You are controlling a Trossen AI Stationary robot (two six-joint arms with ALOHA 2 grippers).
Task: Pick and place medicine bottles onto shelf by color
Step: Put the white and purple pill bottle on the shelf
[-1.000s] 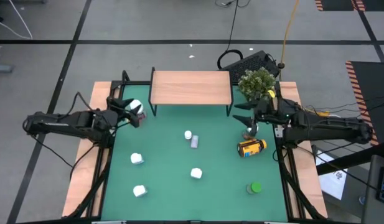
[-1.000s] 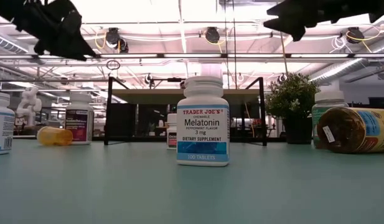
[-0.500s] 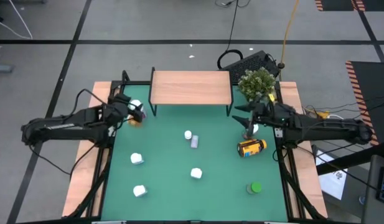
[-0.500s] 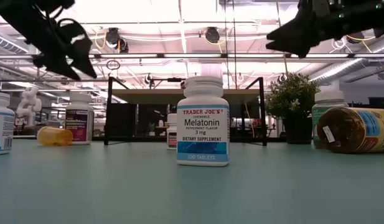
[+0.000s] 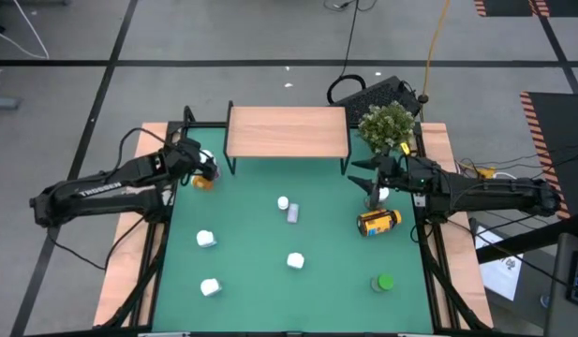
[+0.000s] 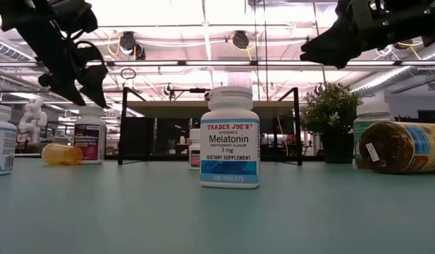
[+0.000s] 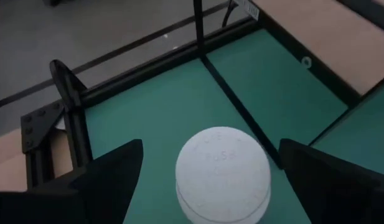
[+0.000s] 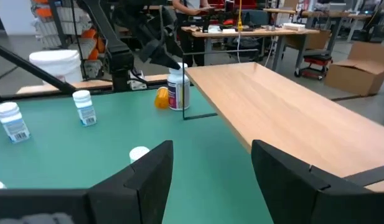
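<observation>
My left gripper [image 5: 200, 163] is open at the table's far left. Its fingers stand on either side of a white-capped medicine bottle [image 7: 223, 172] without touching it, slanting down over its cap. An orange bottle [image 5: 203, 182] lies beside that one. My right gripper [image 5: 371, 183] is open and level at the far right, with nothing between its fingers [image 8: 211, 152]. It hangs above a white bottle [image 5: 383, 195]. An amber bottle with a yellow lid [image 5: 377, 223] lies on its side nearby. The shelf [image 5: 289, 131] stands at the far edge with a bare wooden top.
More bottles stand about the green table: a white Melatonin bottle [image 6: 230, 137] mid-table, two small ones [image 5: 288, 208], white ones at near left [image 5: 206, 239] [image 5: 211, 286], and a green one [image 5: 384, 282] at near right. A potted plant [image 5: 387, 124] stands right of the shelf.
My left gripper has swung toward the table's far edge and sunk over the white-capped bottle, and its fingers have spread wider. My right gripper has come down a little at the far right. No bottle has moved.
</observation>
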